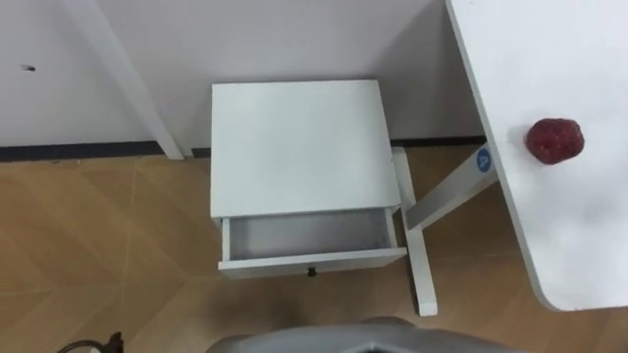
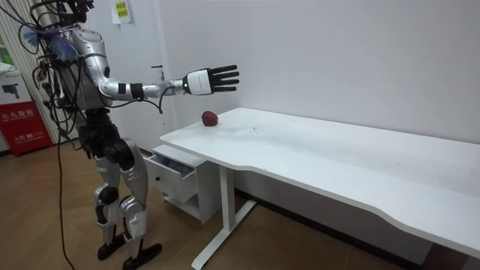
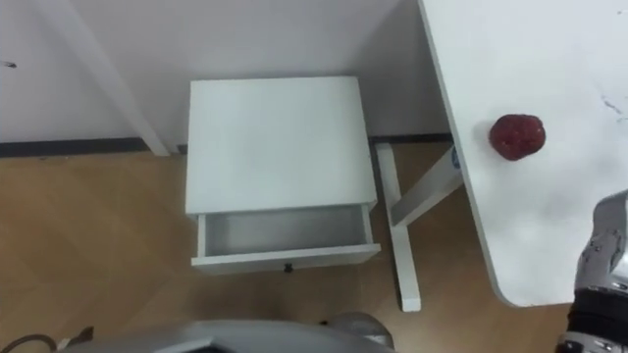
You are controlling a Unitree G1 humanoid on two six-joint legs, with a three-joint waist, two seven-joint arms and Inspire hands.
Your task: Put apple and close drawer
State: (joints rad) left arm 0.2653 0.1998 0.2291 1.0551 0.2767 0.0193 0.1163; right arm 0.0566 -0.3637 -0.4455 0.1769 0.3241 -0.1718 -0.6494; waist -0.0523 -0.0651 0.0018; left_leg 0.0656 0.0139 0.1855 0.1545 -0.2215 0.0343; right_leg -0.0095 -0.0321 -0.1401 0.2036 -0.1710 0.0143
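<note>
Below the straight, spread fingers of the right hand (image 2: pixel 206 80), which hold nothing, the apple (image 1: pixel 554 140) sits near the desk (image 1: pixel 549 59) edge, where a clumsy grab might roll it off, missing the open drawer (image 1: pixel 306 235).

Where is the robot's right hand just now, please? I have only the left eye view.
Observer: In the room view the right hand is held out in the air toward the table, higher than the apple.
Operator: Thank you; is it holding anything?
Observer: No, its fingers are straight and spread, holding nothing.
Operator: And where does the robot stand?
Observer: Upright by the cabinet, at its open drawer.
</note>
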